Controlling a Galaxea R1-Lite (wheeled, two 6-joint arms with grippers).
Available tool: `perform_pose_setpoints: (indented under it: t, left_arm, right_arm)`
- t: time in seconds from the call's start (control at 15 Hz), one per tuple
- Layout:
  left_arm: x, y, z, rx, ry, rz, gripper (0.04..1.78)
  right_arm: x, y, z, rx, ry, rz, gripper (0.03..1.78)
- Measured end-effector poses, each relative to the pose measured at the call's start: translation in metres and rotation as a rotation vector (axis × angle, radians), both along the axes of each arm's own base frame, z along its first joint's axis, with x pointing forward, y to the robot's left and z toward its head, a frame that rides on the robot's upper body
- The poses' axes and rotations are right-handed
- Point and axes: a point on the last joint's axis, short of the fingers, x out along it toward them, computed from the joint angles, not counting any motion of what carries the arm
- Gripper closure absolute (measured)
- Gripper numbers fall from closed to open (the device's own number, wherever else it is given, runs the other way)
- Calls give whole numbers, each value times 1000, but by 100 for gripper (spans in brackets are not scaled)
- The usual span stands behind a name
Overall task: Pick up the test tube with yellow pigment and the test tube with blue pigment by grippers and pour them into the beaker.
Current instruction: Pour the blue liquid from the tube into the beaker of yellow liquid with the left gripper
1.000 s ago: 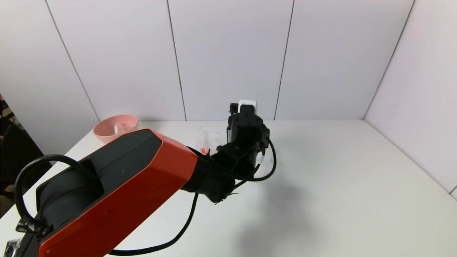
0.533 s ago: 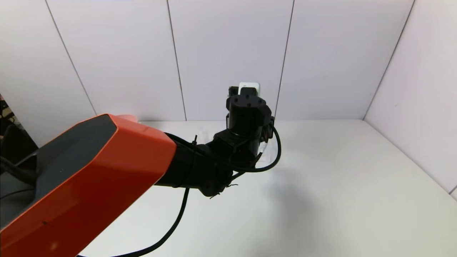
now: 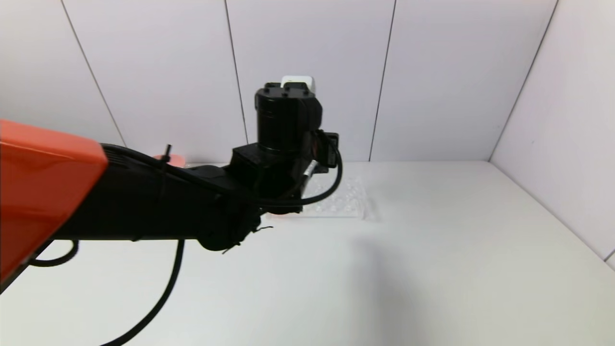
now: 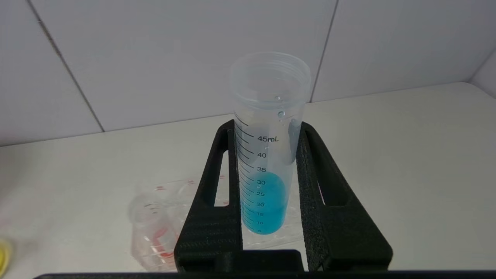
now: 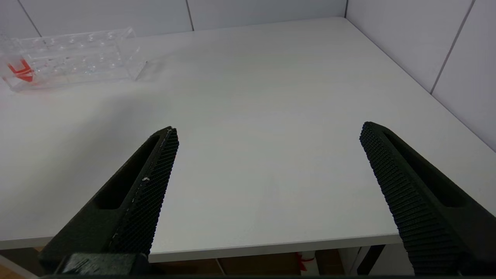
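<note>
My left gripper (image 4: 267, 130) is shut on the test tube with blue pigment (image 4: 267, 166), a clear graduated tube held upright with blue liquid in its lower part. It hangs above the clear tube rack (image 4: 178, 193). In the head view only the left arm's wrist (image 3: 286, 125) shows, raised over the rack (image 3: 343, 202); its fingers and the tube are hidden behind it. My right gripper (image 5: 269, 130) is open and empty, low over the table's front edge. The beaker and the yellow tube are not recognisable; only a yellow patch (image 4: 3, 254) shows at the picture's edge.
A clear tube with red liquid (image 4: 155, 232) stands at the rack's end, also seen in the right wrist view (image 5: 19, 69). A sliver of the pink bowl (image 3: 175, 159) shows behind the left arm. White walls close the table's far and right sides.
My left arm has risen and swung left in the head view, carrying its wrist up off the rack. The rack now shows uncovered to its right.
</note>
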Motion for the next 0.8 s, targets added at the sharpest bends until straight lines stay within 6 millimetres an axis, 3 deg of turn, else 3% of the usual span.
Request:
perform_pose_setpoints:
  t: [0.47,0.8]
  left_arm:
    - [-8,109,30,3,12,117,138]
    - [-13,184,36,-18,2,193,138]
  right_arm:
    - [0,0,0,0,0,1,10]
    - [0,0,0,0,0,0,10]
